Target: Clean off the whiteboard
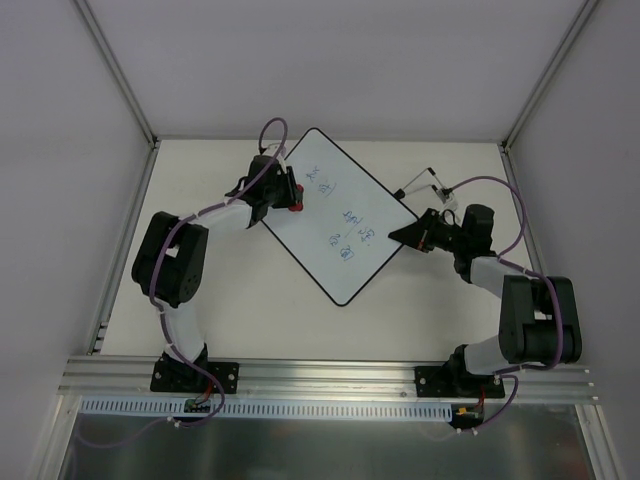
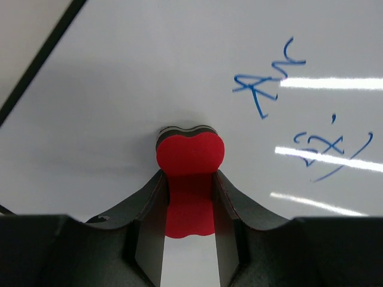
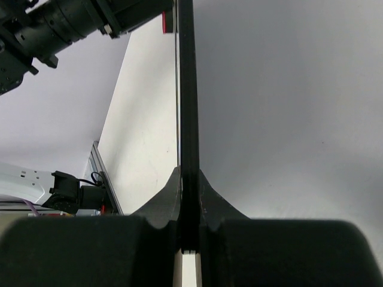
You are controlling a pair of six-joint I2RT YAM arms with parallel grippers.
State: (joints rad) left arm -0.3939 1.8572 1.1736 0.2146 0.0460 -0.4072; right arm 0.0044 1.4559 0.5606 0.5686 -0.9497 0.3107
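Beige table [image 1: 250,300]: whiteboard [image 1: 340,215] edge clamped in right pincer [image 1: 408,236]; left pincer [image 2: 190,179] grips red eraser [image 2: 190,155] against it.

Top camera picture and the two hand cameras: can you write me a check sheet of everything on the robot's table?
Surface: pale table, no spills seen.
Job's things: whiteboard lies turned like a diamond, with blue writing on it; red eraser is against the board.
Clutter: one thin white-and-black item beyond the right arm, too small to name.
Grippers: left gripper shut on the red eraser; right gripper shut on the whiteboard's edge.
Cables: purple cables run along both arms.
Surroundings: white walls, metal frame posts, a rail at the near edge.
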